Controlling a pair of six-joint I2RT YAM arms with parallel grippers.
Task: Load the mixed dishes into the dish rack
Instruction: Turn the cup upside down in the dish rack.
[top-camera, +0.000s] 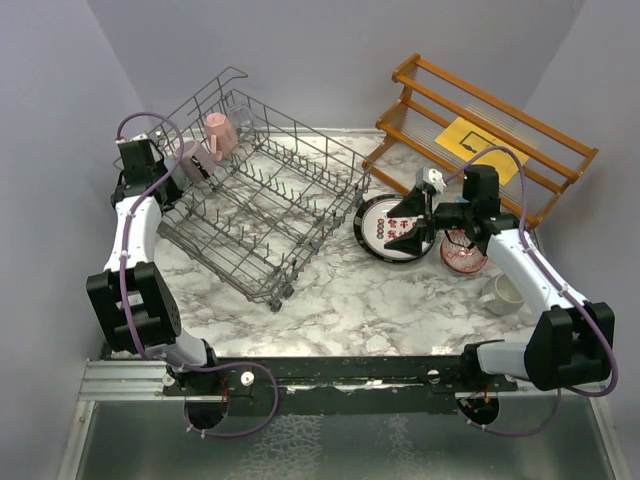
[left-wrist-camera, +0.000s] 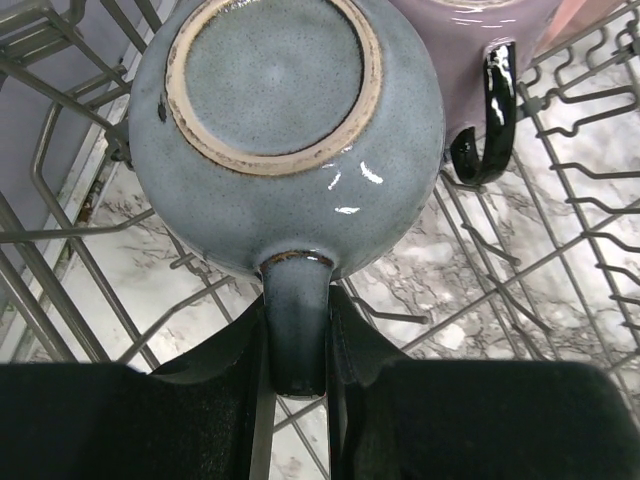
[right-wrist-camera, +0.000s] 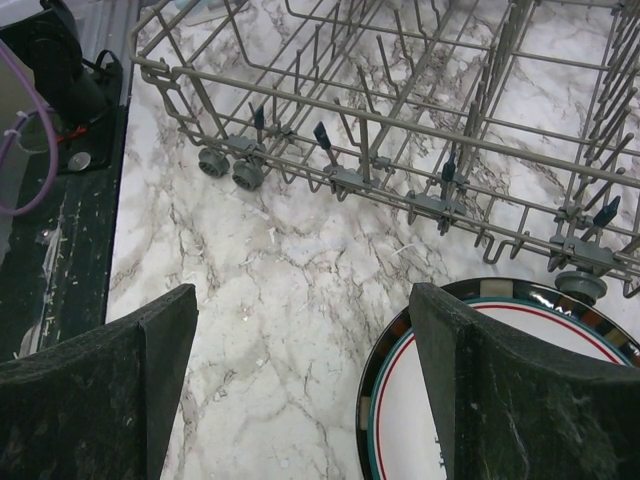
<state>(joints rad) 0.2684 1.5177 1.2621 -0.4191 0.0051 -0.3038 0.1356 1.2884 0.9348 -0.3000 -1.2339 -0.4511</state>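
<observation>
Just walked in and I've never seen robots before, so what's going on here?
Dishes are being loaded into a wire dish rack. The left hand grips a grey-blue mug by its handle, upside down inside the rack, beside a mauve mug. The right hand hangs open above the edge of a black-rimmed plate on the table. A red bowl and cream mug wait nearby.

Robot test booth with kitchen props.
Bare lilac walls box in a marble-look table; a black rail at its near edge carries cabled arms, a dish rack stands far left, wooden shelf far right.
</observation>
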